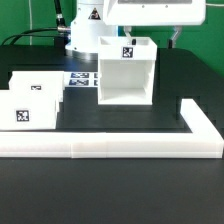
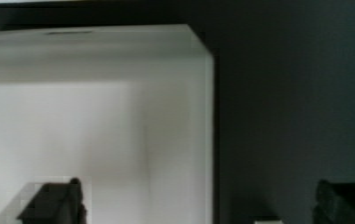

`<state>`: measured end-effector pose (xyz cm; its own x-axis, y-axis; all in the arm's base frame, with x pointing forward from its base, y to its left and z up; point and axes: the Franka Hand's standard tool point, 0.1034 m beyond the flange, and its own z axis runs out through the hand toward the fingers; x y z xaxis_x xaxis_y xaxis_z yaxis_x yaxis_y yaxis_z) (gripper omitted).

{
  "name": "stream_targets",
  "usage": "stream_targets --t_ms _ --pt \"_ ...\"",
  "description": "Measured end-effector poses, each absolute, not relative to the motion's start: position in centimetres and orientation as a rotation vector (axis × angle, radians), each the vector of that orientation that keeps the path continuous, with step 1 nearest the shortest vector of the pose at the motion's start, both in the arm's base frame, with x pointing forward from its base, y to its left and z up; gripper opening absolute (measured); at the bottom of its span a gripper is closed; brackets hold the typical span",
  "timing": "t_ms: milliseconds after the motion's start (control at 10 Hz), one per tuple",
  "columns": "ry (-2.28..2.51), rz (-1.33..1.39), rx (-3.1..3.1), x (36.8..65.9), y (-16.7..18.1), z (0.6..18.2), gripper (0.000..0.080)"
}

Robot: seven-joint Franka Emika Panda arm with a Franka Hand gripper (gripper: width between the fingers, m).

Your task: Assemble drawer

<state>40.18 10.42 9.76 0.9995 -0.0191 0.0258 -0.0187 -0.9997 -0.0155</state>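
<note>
The jaws hung wide open and empty above the white housing, seemingly aligned to grip its wall; two trays sat beside it.

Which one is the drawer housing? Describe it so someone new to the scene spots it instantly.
Find the long white border rail across the front of the black table. Directly behind its middle stands the housing, a tall white cube with one square tag near its top. It towers over the front tray and rear tray at the exterior view's left, both low.
</note>
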Motion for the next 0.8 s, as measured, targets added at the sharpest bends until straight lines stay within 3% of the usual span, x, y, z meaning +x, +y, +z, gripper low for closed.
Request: stream_targets --t_ms 200,300,400,500,800 --pt "0.039 -0.042 -3.123 40.26 10.41 9.80 0.0391" --pt "0.038 -0.042 -3.123 40.26 10.41 9.80 0.0391" --pt "0.038 -0.041 -3.123 40.26 10.41 9.80 0.0208" --pt "0.038 -0.042 -3.123 40.26 10.40 9.80 0.0081" --pt "0.038 -0.042 -3.123 40.26 10.41 9.80 0.0036"
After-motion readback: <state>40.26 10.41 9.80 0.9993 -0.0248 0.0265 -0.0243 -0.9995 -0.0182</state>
